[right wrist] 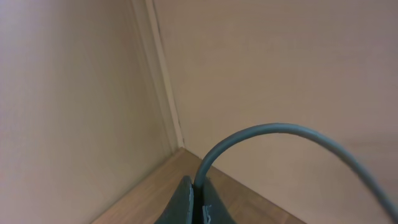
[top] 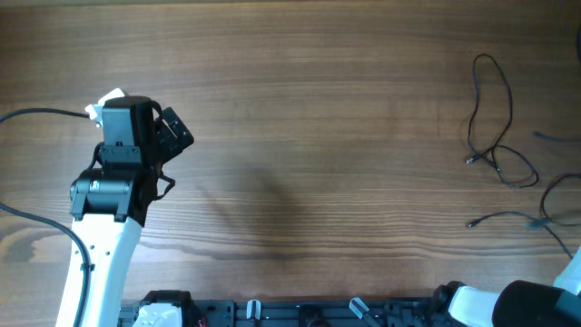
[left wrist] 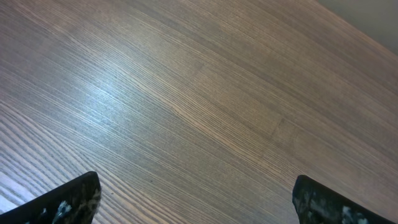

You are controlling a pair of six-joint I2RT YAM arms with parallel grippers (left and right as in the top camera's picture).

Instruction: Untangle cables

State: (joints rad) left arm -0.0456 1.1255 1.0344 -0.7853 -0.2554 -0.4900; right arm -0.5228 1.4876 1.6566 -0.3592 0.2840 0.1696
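Pressed together, the fingers of my right gripper [right wrist: 194,200] pinch a grey cable [right wrist: 267,129].
Only the overhead view shows the black cables [top: 497,136] at the right side of the table [top: 318,136]; my left gripper [left wrist: 196,199] is spread, well apart from them.

Cuts the thin black looped cables [top: 497,150] off past the right side of the brown wooden table [top: 318,118]; plugs too small to tell. Shows only dark tips of the left gripper, in two corners.
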